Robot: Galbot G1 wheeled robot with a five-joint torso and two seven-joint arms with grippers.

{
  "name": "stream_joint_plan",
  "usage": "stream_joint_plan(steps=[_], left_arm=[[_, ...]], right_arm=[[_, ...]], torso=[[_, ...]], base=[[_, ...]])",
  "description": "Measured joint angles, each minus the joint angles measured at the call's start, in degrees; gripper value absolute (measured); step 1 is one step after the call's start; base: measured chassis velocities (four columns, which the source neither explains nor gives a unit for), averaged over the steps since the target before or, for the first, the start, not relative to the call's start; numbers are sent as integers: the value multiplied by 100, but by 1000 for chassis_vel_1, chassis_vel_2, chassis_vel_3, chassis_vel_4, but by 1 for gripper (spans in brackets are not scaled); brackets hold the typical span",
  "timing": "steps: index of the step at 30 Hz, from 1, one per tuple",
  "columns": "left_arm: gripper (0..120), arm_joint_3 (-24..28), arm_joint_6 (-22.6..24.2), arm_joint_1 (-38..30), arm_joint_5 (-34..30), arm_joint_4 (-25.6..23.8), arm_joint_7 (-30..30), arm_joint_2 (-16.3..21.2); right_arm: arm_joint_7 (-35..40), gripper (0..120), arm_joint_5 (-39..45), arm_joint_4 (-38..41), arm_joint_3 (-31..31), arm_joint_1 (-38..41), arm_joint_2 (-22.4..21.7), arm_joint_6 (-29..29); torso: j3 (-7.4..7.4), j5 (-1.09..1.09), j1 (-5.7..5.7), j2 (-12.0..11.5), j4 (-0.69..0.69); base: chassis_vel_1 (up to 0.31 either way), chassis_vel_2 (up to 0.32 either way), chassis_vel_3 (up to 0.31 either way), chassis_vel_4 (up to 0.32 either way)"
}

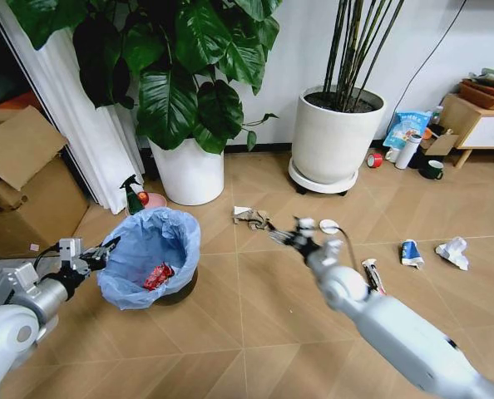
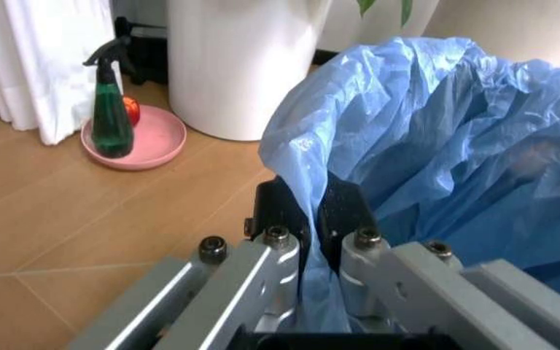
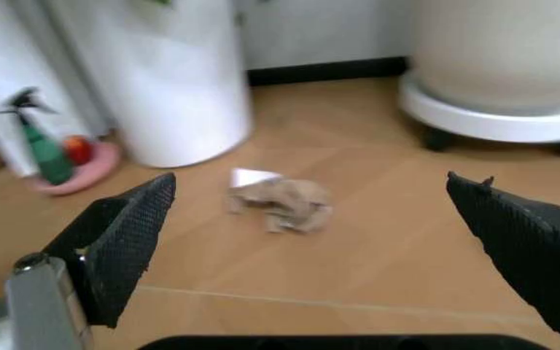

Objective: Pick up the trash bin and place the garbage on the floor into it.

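The bin stands on the floor, light but floppy at its bag; the left gripper is clamped on its rim. The right gripper, spread wide, hovers near crumpled paper, soft and easily pinched mid-wad.

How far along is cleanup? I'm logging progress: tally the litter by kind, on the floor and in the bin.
Crumpled paper: 2, brown paper and white paper
Blue-white wrapper: 1
White disc: 1
Whitish scrap, kind unclear: 1
Red wrapper, in the trash bin: 1
Total: 6, with 5 on the floor
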Motion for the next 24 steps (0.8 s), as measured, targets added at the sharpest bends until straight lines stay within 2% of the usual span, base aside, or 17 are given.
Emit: stream_joint_plan(steps=[2, 5, 12, 24], left_arm=[[0, -26, 3, 24, 26, -35, -5, -45], [0, -95, 4, 78, 54, -66, -7, -92], [0, -527, 2, 499, 139, -271, 10, -302], [0, -653, -37, 789, 274, -400, 99, -548]], right_arm=[[197, 100, -372, 139, 490, -521, 23, 137], [302, 100, -709, 197, 861, -931, 83, 265], [121, 100, -811, 223, 1464, -1610, 251, 634], [-36, 100, -927, 8, 1594, -1792, 534, 753]], torso=[[0, -1, 0, 0, 1], [0, -1, 0, 0, 0], [0, 0, 0, 0, 2], [1, -1, 0, 0, 1]], base=[[0, 0, 0, 0], [0, 0, 0, 0], [0, 0, 0, 0], [0, 0, 0, 0]])
